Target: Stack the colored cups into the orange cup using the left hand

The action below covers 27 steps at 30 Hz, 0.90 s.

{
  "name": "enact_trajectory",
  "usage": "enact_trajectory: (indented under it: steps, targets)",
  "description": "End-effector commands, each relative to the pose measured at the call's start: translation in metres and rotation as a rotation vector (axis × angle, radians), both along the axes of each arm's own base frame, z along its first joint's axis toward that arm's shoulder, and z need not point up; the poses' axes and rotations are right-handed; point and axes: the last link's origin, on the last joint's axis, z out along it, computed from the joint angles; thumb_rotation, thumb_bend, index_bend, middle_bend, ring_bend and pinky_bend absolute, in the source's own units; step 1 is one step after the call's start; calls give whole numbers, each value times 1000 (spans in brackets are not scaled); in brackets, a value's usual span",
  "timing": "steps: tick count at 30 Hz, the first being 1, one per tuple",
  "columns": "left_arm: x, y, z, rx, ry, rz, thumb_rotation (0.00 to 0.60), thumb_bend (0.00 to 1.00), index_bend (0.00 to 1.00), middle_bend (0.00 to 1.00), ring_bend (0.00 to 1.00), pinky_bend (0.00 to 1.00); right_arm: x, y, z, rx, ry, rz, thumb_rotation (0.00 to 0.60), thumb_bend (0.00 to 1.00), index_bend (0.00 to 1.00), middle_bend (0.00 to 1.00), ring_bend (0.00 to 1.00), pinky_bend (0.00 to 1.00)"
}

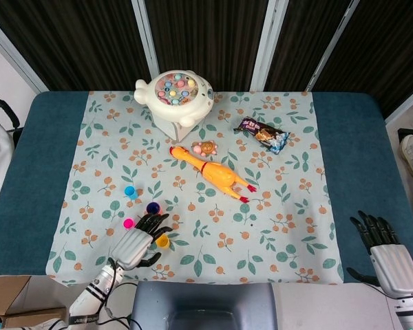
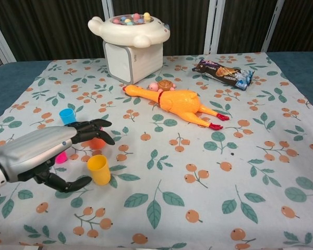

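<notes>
Four small cups stand on the floral cloth at the front left. The orange cup (image 1: 152,207) (image 2: 97,143) has a dark blue inside and is partly hidden behind my left fingers in the chest view. The yellow cup (image 1: 162,240) (image 2: 98,169) stands nearest the front. The pink cup (image 1: 128,223) (image 2: 61,157) shows only as a sliver behind the hand in the chest view. The blue cup (image 1: 130,192) (image 2: 67,115) is farthest back. My left hand (image 1: 139,240) (image 2: 44,153) hovers open just left of the yellow cup, fingers over it and thumb below, holding nothing. My right hand (image 1: 389,251) rests open at the front right.
A white whale-shaped game toy (image 1: 173,93) (image 2: 130,36) stands at the back. A rubber chicken (image 1: 213,172) (image 2: 180,101) lies mid-table with a small figure (image 1: 205,147) beside it. A snack packet (image 1: 261,134) (image 2: 223,73) lies at the back right.
</notes>
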Motion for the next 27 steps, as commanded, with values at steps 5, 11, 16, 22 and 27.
enact_trajectory:
  steps: [5, 11, 16, 22, 27]
  targets:
    - [-2, 3, -5, -4, 32, 9, 600, 357, 252, 0, 0, 56, 0, 0, 2, -7, -3, -1, 600, 212, 0, 0, 0, 0]
    - [-4, 4, -8, -12, 41, 17, 600, 356, 292, 0, 0, 56, 0, 0, 2, -8, -4, -1, 600, 213, 0, 0, 0, 0]
    - [-5, 7, -9, -14, 45, 26, 600, 357, 359, 0, 0, 56, 0, 1, 2, -10, -4, 0, 600, 213, 0, 0, 0, 0]
    - [-7, 10, -11, -11, 45, 26, 600, 357, 395, 0, 0, 56, 0, 0, 2, -7, -2, -3, 600, 212, 0, 0, 0, 0]
    - [-7, 12, -12, -10, 48, 30, 600, 363, 428, 0, 0, 56, 0, 0, 3, -11, -2, -4, 600, 212, 0, 0, 0, 0]
